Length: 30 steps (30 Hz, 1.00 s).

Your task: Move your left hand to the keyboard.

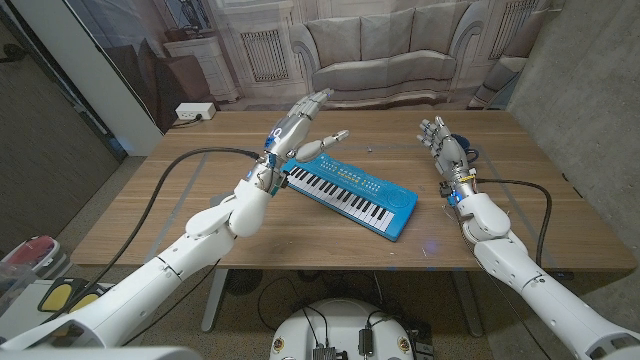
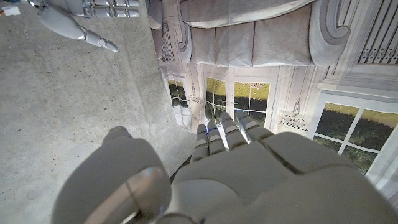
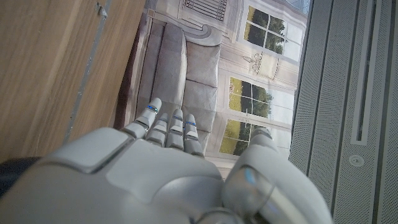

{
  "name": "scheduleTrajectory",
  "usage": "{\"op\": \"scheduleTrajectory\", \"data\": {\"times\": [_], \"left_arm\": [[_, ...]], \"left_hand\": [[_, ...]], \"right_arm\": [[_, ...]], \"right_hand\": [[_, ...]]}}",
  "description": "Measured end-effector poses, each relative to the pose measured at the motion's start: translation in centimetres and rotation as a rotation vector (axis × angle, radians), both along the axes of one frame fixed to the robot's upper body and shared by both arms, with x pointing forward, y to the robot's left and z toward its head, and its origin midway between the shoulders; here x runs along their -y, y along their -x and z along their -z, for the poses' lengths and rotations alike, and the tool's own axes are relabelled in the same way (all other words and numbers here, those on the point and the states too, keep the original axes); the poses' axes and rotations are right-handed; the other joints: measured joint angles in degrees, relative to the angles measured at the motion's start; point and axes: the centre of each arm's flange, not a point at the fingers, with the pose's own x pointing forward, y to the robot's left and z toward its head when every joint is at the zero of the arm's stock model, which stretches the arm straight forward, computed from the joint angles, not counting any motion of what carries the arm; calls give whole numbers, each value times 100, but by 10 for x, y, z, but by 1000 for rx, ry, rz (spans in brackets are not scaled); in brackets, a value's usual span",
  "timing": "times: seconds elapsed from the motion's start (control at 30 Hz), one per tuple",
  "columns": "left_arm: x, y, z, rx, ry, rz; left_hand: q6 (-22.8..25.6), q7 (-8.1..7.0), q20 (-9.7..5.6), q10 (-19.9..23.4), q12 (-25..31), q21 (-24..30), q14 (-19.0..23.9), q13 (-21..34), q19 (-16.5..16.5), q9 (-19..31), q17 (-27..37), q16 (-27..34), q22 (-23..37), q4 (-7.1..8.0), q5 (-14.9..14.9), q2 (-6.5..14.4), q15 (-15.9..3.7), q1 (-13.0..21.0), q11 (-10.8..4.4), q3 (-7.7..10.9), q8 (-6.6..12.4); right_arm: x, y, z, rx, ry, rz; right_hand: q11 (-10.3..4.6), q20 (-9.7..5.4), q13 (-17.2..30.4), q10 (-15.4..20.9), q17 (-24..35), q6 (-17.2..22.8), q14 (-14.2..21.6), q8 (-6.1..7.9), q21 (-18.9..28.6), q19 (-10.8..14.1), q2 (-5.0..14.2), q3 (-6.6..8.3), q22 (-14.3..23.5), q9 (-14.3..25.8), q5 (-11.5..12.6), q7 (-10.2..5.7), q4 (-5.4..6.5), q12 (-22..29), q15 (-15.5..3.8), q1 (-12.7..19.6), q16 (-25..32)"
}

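A small blue toy keyboard (image 1: 350, 193) with white and black keys lies flat on the wooden surface (image 1: 300, 240) near its middle, set at a slant, one end toward the robot's left, the other nearer the front edge.

Keyboard's (image 1: 348, 194) near-left corner is hidden behind left robot hand (image 1: 296, 131) in head view; key labels too small to be read.
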Motion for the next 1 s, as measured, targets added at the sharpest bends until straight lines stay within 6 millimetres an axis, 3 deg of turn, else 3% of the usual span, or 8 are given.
{"op": "scheduleTrajectory", "data": {"times": [0.1,0.27,1.0], "left_arm": [[2,-1,1,-4,-14,-12],[6,-2,2,-14,-36,-31],[20,-7,4,-42,-123,-92]], "left_hand": [[194,-139,0,61,23,0,0,0,0,0,0,0,0,0,0,16,0,16,-57,0,99],[496,-201,0,244,85,0,108,21,0,30,0,0,0,-17,0,46,1,47,-20,-17,166],[776,-240,0,440,134,42,309,29,146,29,-14,46,30,-63,0,90,1,211,-67,-15,209]], "right_arm": [[0,0,0,-2,1,0],[1,1,1,-5,1,0],[3,1,6,-17,-3,-3]], "right_hand": [[0,0,0,0,0,0,1,0,0,0,0,0,0,0,0,0,0,0,1,0,0],[0,0,0,0,0,0,1,0,0,0,0,0,0,0,0,0,0,0,1,0,0],[-21,0,0,20,-2,0,0,0,-67,0,23,-16,-1,0,0,0,-16,0,1,-24,0]]}}
